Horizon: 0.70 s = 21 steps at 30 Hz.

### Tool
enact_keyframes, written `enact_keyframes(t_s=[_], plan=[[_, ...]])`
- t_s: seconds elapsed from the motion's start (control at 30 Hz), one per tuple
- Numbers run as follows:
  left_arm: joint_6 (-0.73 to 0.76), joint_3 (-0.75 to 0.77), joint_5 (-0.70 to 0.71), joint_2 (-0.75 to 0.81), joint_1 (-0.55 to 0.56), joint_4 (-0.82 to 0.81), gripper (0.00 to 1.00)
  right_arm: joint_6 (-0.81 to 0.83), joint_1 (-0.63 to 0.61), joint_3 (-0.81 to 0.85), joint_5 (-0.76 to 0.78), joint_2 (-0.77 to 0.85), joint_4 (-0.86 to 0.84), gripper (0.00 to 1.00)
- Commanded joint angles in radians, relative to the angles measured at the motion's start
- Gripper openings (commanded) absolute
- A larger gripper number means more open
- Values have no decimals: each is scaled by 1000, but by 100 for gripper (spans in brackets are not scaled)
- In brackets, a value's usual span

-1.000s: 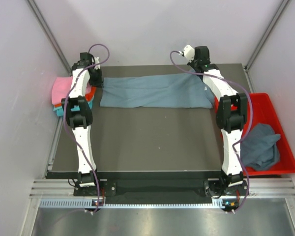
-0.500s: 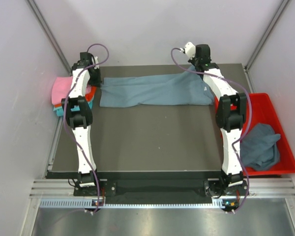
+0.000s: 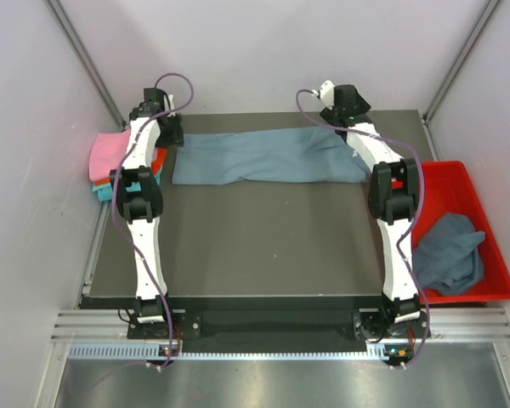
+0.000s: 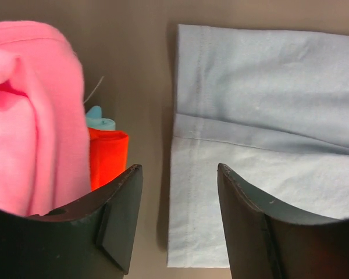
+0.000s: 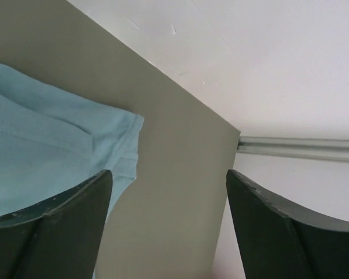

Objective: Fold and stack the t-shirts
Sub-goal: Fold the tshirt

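Both jaws wide apart at t-shirt (image 3: 263, 157) ends

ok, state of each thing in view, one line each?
Table shirt: flat, a long strip along the far edge, not held.
Pink shirt: folded, top of the left stack.
Orange shirt: folded, under the pink.
Teal shirt: in the stack, mostly hidden.
Tray shirt: crumpled in the red tray.
Left gripper: open, empty.
Right gripper: open, empty.

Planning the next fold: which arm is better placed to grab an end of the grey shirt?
Left, probably: the left gripper straddles the grey shirt at its hem; the right gripper sits beyond its corner.
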<state>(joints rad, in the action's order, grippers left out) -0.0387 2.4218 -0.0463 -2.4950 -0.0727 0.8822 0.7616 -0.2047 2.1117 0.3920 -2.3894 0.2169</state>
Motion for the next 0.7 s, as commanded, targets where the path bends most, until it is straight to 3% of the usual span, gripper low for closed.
enact_keyframes(t_s=[0.0,0.1,0.23,0.3,0.5,0.67], plan=[[8,-3,37,105,4,-22,60,-77,5,-30,48,150,-24,80],[10,-67,36,153,2,1,60,-126,5,-105,27,231,30,83],[0,-151,7,174,2,27,59,-215,7,-147,-111,277,163,83],[-13,-153,-65,168,5,35,58,-290,10,-90,-203,251,290,83],[-24,-165,-251,142,47,54,57,-482,7,281,-551,47,564,79],[-33,-179,-282,111,57,50,55,-548,4,260,-643,6,578,78]])
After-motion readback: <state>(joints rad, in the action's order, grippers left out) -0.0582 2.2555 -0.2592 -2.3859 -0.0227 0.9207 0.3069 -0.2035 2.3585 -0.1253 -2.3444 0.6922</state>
